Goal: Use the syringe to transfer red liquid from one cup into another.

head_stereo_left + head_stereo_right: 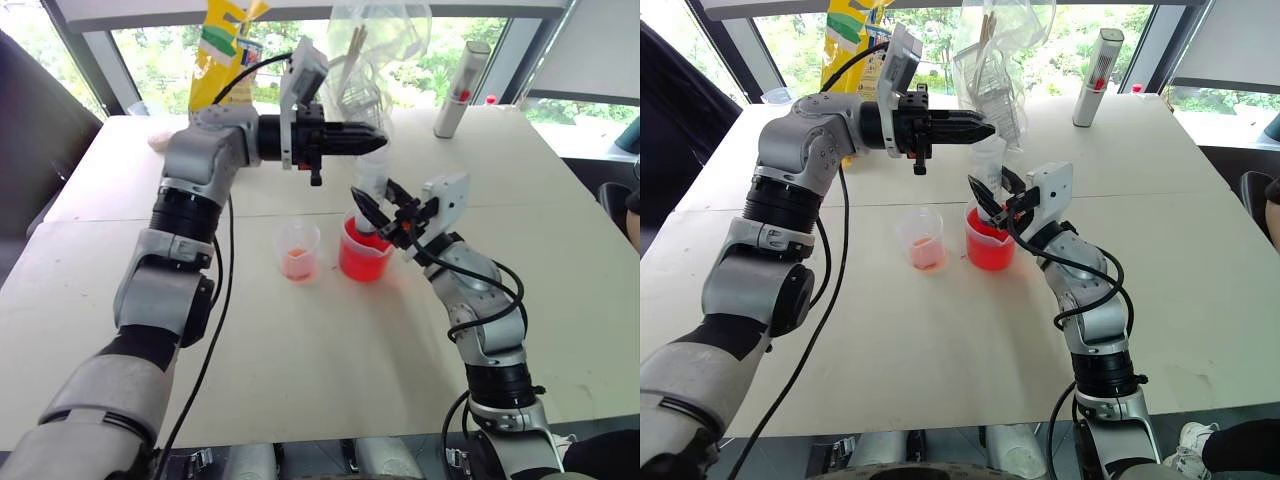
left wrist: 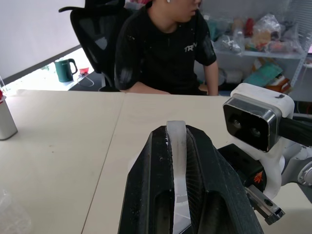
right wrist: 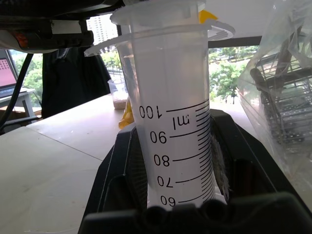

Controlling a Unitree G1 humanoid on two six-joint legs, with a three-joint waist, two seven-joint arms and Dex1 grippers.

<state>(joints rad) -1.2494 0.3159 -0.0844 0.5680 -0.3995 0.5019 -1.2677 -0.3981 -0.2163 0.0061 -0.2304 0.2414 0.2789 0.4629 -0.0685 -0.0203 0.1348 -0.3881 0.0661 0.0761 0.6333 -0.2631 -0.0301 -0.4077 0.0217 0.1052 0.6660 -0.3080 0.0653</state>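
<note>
Pale cream table [image 1: 330,380], seam line running across it behind the cups; small narrow clear cup [image 1: 299,251] stands near the middle, shallow red liquid [image 1: 298,267] in its bottom; just beside it on the robot's right, the wider clear beaker [image 1: 364,254], mostly full of red liquid; the two are close but apart; white-grey cylinder with a red mark [image 1: 459,90] stands upright at the far right edge; crumpled clear plastic bag [image 1: 375,50] and a yellow packet [image 1: 220,45] at the far edge.
</note>
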